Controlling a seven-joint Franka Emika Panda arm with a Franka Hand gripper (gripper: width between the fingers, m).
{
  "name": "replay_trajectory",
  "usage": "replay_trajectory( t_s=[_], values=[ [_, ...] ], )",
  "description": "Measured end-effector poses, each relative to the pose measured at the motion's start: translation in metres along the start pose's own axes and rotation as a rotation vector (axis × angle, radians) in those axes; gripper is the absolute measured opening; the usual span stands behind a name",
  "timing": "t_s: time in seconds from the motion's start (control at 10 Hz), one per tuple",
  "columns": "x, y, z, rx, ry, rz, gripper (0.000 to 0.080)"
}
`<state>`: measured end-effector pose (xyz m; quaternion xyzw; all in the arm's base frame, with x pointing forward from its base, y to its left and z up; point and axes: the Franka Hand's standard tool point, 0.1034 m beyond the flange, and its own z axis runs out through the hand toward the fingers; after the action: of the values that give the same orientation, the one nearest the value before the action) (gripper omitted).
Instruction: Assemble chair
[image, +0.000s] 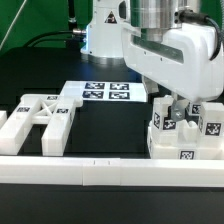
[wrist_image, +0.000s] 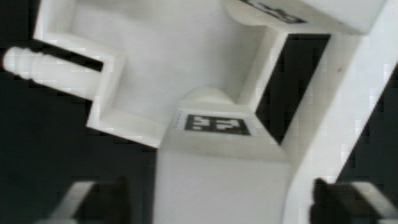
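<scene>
An X-braced white chair side frame (image: 42, 118) lies flat on the black table at the exterior view's left. A cluster of tagged white chair parts (image: 190, 135) stands at the exterior view's right, against the front rail. My gripper (image: 173, 108) hangs right over that cluster. In the wrist view a white chair part (wrist_image: 214, 90) with a square tag (wrist_image: 217, 123) and a round peg (wrist_image: 36, 62) runs between my fingers (wrist_image: 80, 203). My gripper (wrist_image: 214, 205) is open, a finger on either side of the part.
The marker board (image: 108, 92) lies flat at the table's middle back. A long low white border rail (image: 100, 176) runs along the front edge. The arm's white base (image: 105, 35) stands behind the marker board.
</scene>
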<state>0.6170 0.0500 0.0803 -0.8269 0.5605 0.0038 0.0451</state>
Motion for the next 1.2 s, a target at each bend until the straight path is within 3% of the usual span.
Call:
replay_trajectory(
  t_s=[0.3,0.9,1.2],
  values=[
    [0.0034,0.0006,-0.0008,0.0,0.002,-0.374,0.0645],
    [0.0054,0.0011,-0.0014,-0.002,0.003,-0.819,0.0649],
    [0.0036,0.0011,-0.0012,-0.039,0.021,-1.111,0.0649]
  ],
)
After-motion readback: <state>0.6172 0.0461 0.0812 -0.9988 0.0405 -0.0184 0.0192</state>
